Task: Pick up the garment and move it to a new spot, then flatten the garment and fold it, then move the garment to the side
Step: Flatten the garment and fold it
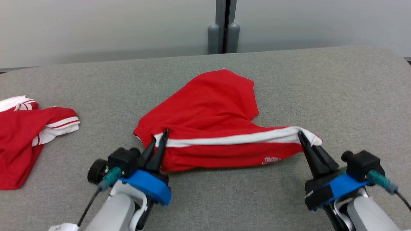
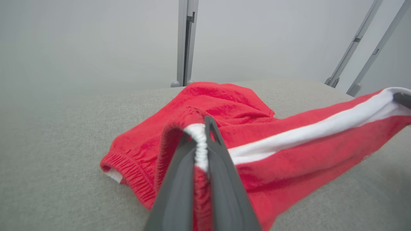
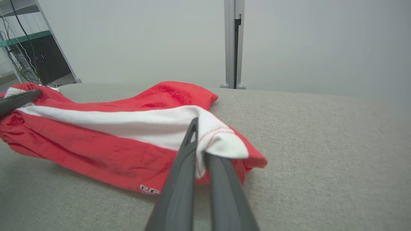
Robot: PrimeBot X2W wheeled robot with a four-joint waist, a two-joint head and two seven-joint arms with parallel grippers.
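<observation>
The garment [image 1: 208, 112] is a pair of red shorts with a white side stripe, lying mid-table on the grey cloth. My left gripper [image 1: 162, 136] is shut on its waistband end, the white elastic pinched between the fingers [image 2: 200, 138]. My right gripper [image 1: 303, 136] is shut on the leg-hem end of the stripe [image 3: 200, 144]. The striped edge is stretched between the two grippers and lifted slightly off the table; the rest of the garment [image 2: 224, 99] trails away behind it. The other arm's fingertip shows at the far edge of each wrist view.
A second red and white garment [image 1: 29, 128] lies crumpled at the table's left edge. A grey post [image 1: 223, 29] stands behind the table's far edge against a pale wall. Bare grey table [image 1: 337, 96] stretches to the right and in front.
</observation>
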